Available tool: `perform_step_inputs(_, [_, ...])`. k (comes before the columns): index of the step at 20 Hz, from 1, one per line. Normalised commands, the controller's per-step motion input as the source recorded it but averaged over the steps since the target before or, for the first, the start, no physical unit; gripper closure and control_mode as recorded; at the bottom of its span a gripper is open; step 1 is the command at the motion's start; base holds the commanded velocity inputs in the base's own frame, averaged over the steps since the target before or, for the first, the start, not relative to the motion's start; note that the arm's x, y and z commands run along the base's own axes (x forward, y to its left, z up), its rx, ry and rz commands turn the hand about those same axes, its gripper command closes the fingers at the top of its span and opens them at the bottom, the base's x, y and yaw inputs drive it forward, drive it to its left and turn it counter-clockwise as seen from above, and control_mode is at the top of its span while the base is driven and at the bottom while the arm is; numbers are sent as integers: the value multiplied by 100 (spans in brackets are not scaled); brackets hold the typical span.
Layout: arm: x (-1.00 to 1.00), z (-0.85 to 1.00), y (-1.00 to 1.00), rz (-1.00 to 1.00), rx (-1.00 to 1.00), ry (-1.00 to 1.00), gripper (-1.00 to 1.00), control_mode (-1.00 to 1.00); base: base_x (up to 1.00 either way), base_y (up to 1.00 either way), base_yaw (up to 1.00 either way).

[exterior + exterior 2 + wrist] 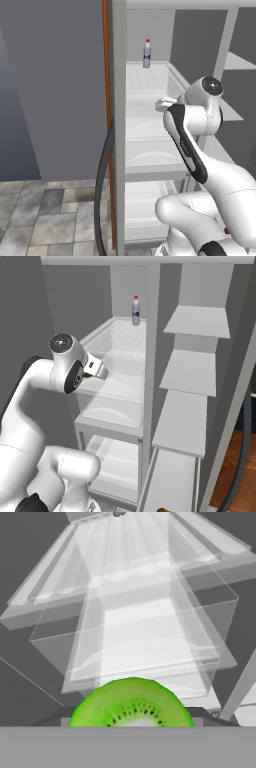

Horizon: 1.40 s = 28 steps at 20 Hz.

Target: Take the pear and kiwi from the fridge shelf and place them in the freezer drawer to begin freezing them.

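In the hand view the kiwi (pixel 132 704) shows as a bright green cut face with black seeds, low in the picture between the dark fingertips. My gripper (pixel 132 718) is shut on it. From the base cameras the hand (pixel 162 104) (pixel 98 370) hovers at the front edge of the fridge shelf (pixel 150 80) (pixel 120 336), above the clear bins. The ribbed white fridge shelf (pixel 125 547) stretches away ahead. The pear is partly in view at the bottom edge of the right base view. I cannot tell which part is the freezer drawer.
A small bottle (pixel 147 53) (pixel 135 311) stands at the back of the shelf. Clear-fronted bins (pixel 150 150) (pixel 112 406) (pixel 145 642) sit below it. Narrow grey shelves (pixel 192 373) stand to the right. The fridge's upright wall (pixel 119 125) rises on the left.
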Motion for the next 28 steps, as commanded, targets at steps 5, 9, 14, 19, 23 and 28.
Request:
perform_step_inputs(5, [-39, -10, 0, 0, 0, 6, 100, 100, -36, 0, 0])
perform_step_inputs(9, [0, 0, 0, 0, 0, 0, 100, 100, -100, 0, -4])
perform_step_inputs(14, [0, 0, 0, 0, 0, 0, 100, 100, -68, -3, -16])
perform_step_inputs(19, [0, 0, 0, 0, 0, 0, 100, 100, -2, -38, -22])
perform_step_inputs(23, [0, 0, 0, 0, 0, 0, 100, 100, 1, -43, -21])
perform_step_inputs(28, [0, 0, 0, 0, 0, 0, 100, 100, 0, -43, -21])
